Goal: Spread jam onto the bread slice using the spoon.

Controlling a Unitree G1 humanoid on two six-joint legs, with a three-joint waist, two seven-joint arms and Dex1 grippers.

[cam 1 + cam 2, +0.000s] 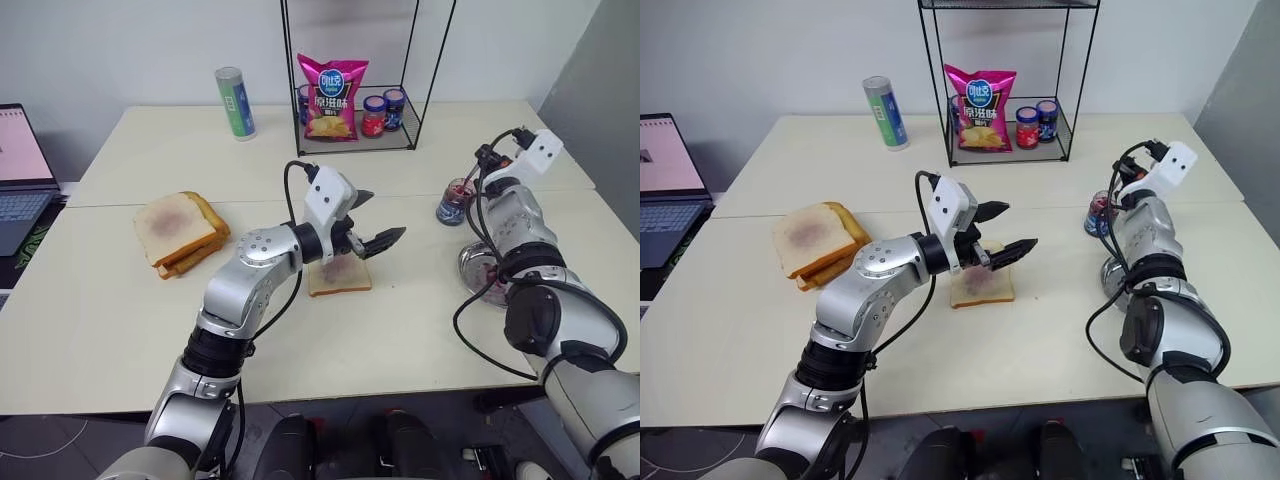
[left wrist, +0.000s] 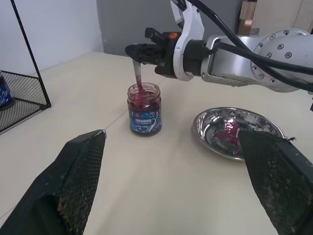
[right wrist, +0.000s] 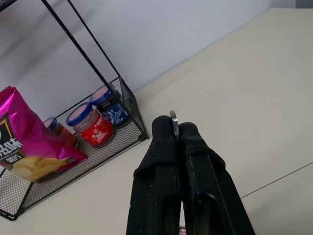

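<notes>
Left wrist view: our right gripper (image 2: 138,53), clamped on the spoon (image 2: 137,78), dips into the jam (image 2: 144,100); we should lift slowly. Left gripper (image 1: 376,218) gapes empty above the bread slice (image 1: 340,277).

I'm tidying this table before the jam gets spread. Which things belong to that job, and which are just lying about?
In use:
- spoon, held in the right tool, dipped in the jam jar
- bread slice
- metal plate

Lying about:
- stack of bread
- chip bag
- green can
- laptop
</notes>
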